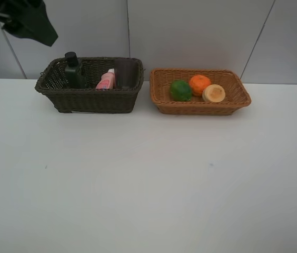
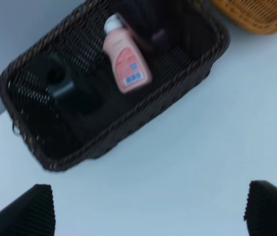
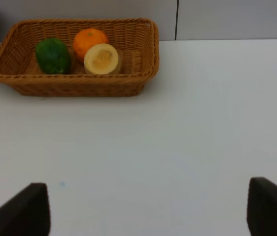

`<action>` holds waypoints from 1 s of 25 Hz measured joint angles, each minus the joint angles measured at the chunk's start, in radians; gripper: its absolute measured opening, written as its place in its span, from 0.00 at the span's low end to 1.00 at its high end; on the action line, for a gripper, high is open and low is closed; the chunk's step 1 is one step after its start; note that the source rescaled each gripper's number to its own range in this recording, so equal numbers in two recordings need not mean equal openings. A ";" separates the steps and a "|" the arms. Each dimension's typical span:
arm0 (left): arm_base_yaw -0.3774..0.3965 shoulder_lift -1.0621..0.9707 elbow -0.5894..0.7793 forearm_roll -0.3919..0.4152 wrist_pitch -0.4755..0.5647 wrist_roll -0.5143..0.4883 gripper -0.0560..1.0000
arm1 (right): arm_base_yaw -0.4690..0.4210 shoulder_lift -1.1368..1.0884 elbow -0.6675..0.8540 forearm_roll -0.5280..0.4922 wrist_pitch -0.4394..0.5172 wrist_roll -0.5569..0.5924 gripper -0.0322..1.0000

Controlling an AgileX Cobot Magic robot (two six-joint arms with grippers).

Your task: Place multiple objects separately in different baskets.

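The dark brown basket (image 1: 90,100) at the back left holds a dark green pump bottle (image 1: 73,71), a small pink bottle (image 1: 106,80) and a mauve cup (image 1: 126,73). Beside it, the tan basket (image 1: 201,108) holds a green fruit (image 1: 180,90), an orange (image 1: 199,84) and a pale yellow round fruit (image 1: 214,93). My left gripper (image 2: 151,216) hangs open and empty above the table in front of the dark basket (image 2: 143,118), with the pink bottle (image 2: 126,61) in sight. My right gripper (image 3: 148,216) is open and empty, well back from the tan basket (image 3: 79,87).
The left arm (image 1: 30,21) shows as a dark shape high at the back left, above the dark basket. The white table (image 1: 148,184) stretches in front of both baskets. A grey panelled wall stands close behind them.
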 joint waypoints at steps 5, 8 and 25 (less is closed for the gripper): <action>0.125 -0.248 0.197 -0.039 0.002 0.000 1.00 | 0.000 0.000 0.000 0.000 0.000 0.000 0.72; 0.209 -0.403 0.291 -0.077 0.004 0.000 1.00 | 0.000 0.000 0.000 0.000 0.000 0.000 0.72; 0.548 -0.999 0.522 -0.280 0.127 -0.039 1.00 | 0.000 0.000 0.000 0.000 0.000 0.000 0.72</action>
